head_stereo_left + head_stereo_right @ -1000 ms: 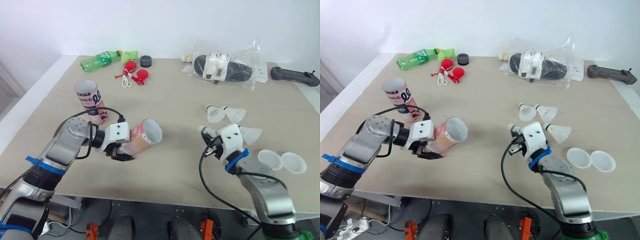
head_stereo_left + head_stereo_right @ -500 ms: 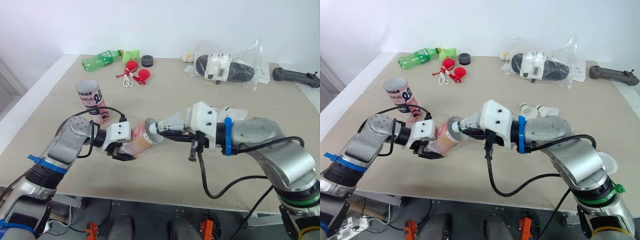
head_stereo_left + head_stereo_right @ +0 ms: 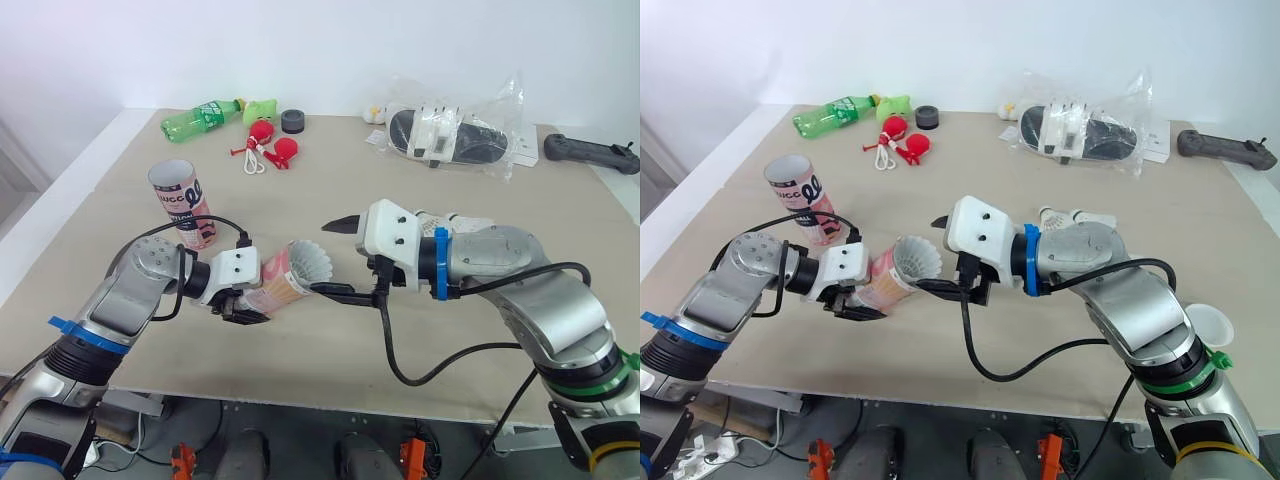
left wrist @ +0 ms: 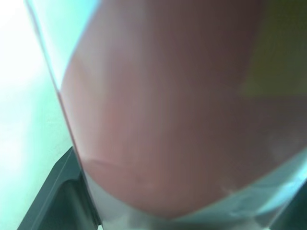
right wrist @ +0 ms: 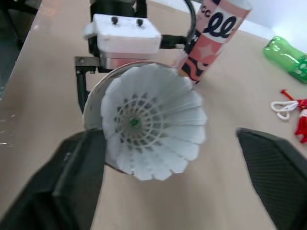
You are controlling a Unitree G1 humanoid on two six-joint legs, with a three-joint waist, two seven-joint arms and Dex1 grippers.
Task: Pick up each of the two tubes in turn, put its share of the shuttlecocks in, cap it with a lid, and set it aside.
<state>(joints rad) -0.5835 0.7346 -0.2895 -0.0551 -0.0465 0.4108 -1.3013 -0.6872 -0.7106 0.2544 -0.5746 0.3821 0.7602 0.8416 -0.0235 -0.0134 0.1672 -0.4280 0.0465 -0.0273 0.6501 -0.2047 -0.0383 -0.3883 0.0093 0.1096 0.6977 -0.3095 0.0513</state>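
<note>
I'm tipping the pink tube (image 3: 272, 287), squeezed in my left gripper (image 3: 243, 306), so my right gripper (image 3: 338, 259), fingers apart, can drop the shuttlecock (image 3: 311, 262) in.

The pink cardboard tube (image 3: 272, 287) I hold tilts rightward, a white feathered shuttlecock (image 3: 310, 263) seated in its mouth. The second pink tube (image 3: 181, 203) stands upright, far left.

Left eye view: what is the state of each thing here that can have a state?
held tube, tilted, uncapped.
shuttlecock, partly in the held tube's mouth, feathers out.
standing tube, upright, uncapped.
left gripper, shut on the held tube.
right gripper, open, astride the shuttlecock.
</note>
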